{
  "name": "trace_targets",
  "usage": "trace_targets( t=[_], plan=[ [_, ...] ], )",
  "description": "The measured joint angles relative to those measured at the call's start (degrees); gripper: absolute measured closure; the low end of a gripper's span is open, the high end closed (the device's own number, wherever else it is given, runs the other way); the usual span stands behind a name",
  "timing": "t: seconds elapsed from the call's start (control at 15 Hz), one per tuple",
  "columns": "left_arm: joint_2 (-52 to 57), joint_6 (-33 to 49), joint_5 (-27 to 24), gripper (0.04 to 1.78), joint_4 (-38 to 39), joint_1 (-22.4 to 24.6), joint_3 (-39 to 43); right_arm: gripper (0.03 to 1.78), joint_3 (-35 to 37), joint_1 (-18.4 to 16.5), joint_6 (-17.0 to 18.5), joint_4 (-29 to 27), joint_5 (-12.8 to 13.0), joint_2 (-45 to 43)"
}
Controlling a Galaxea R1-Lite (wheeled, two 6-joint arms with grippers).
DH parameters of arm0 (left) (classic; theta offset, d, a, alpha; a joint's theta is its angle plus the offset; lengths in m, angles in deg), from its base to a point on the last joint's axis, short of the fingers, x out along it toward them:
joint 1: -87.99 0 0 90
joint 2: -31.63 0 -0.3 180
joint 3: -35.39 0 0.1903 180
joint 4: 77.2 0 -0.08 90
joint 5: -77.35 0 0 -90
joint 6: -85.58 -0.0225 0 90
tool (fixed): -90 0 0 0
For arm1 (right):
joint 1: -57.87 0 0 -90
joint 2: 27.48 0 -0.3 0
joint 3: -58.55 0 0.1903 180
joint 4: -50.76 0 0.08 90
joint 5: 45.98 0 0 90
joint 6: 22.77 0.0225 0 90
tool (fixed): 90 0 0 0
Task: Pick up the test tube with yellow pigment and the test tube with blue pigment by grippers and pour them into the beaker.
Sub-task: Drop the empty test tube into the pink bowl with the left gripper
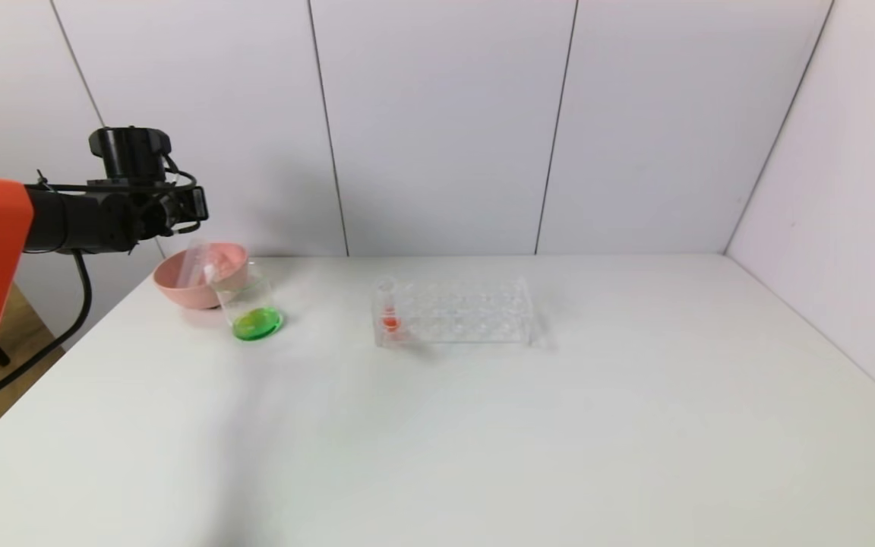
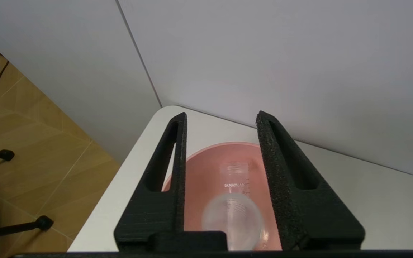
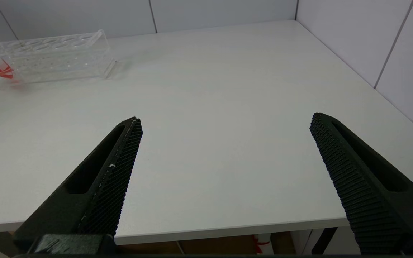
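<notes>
The beaker point(image 1: 249, 308) stands on the table next to the pink bowl point(image 1: 172, 292) and holds green liquid. No yellow or blue liquid shows in any tube. An empty clear tube point(image 2: 233, 215) leans inside the pink bowl point(image 2: 199, 172); it also shows in the head view point(image 1: 196, 262). My left gripper point(image 2: 222, 114) hangs open above the bowl, with the tube seen between its fingers and not gripped. My right gripper point(image 3: 225, 117) is open and empty over the table's near right edge, out of the head view.
A clear plastic tube rack point(image 1: 456, 311) stands mid-table with one red-liquid tube point(image 1: 390, 311) at its left end; it also shows in the right wrist view point(image 3: 48, 59). White walls close the back and right. The table's left edge drops to the floor.
</notes>
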Motion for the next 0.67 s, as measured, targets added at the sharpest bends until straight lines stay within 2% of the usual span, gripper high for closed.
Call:
trace_targets(
  t=[0.33,0.53,0.67],
  plan=[
    [-0.3,0.0,-0.9,0.29,0.8,0.0,-0.2,0.10,0.0,0.0,0.0,0.0,0.0,0.0],
    [0.0,0.0,-0.9,0.06,3.0,0.0,0.5,0.10,0.0,0.0,0.0,0.0,0.0,0.0],
    [1.9,-0.1,-0.9,0.04,4.0,0.0,2.0,0.10,0.0,0.0,0.0,0.0,0.0,0.0]
  ],
)
